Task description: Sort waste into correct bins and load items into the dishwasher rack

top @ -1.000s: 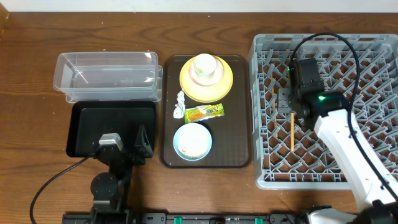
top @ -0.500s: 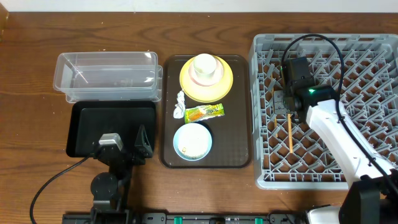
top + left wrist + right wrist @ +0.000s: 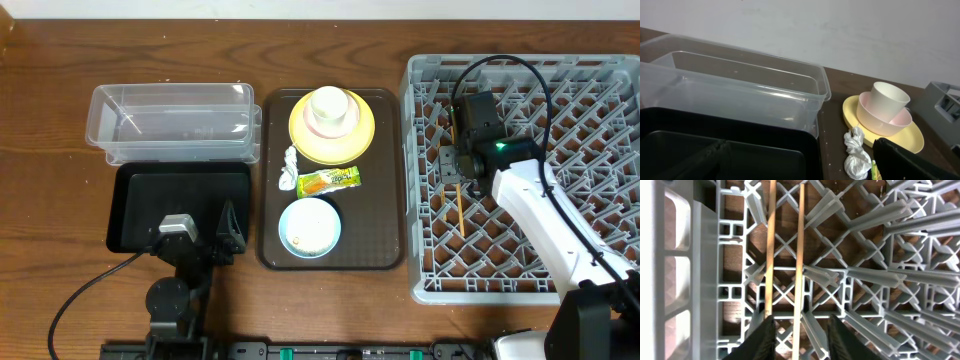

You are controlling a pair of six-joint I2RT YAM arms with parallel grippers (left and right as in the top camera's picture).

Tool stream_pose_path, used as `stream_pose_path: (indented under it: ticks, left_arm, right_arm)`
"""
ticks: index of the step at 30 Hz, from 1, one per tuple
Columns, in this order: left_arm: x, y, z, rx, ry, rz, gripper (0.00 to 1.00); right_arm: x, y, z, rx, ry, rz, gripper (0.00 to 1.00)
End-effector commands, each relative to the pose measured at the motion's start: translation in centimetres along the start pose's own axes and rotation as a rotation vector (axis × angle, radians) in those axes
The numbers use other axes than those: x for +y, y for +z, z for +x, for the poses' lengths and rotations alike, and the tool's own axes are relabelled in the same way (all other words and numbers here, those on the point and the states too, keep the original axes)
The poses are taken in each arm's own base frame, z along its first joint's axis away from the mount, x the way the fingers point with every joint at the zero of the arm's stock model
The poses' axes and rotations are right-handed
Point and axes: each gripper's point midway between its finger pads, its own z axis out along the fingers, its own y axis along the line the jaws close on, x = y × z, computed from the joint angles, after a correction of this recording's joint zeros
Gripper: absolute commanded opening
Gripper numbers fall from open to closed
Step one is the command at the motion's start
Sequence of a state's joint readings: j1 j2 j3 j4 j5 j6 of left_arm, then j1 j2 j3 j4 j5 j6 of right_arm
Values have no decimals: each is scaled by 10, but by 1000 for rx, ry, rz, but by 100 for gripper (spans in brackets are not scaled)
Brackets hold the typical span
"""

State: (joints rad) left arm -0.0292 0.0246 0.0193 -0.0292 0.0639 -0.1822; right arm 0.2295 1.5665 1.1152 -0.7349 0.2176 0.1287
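Two chopsticks [image 3: 800, 255] on the rack [image 3: 705, 255] appear distinct in right-wrist view.

On the brown wooden table [image 3: 60, 60], from left: clear plastic tub [image 3: 170, 98] with black tray [image 3: 135, 205] just beside it, dark brown serving tray [image 3: 385, 200] at centre, grey dishwasher rack [image 3: 420, 270] at right.

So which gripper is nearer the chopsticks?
Right. The right gripper is directly above the chopsticks in the rack; the left gripper sits by the black tray, far off on the other side.
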Motion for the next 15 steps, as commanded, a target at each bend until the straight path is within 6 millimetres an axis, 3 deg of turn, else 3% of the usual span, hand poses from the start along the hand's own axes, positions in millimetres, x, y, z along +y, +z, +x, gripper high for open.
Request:
stream_pose_path:
  ticks: [1,4,10,13,15]
  left_arm:
    - [3,1,16,51,13,-6,93]
    - [3,1,16,51,13,-6,93]
    - [3,1,16,51,13,-6,93]
    - [3,1,16,51,13,-6,93]
    - [3,1,16,51,13,-6,93]
  right_arm:
    - [6,3,1,8,10,-42,26]
    - [23,-9,-11,-17,16,-152,27]
    - [81,-68,-46,-114,20,-546,33]
    - [113,-95,-53,-141,-12,-751,40]
    - [120,-100,-52,-145,-25,-786,45]
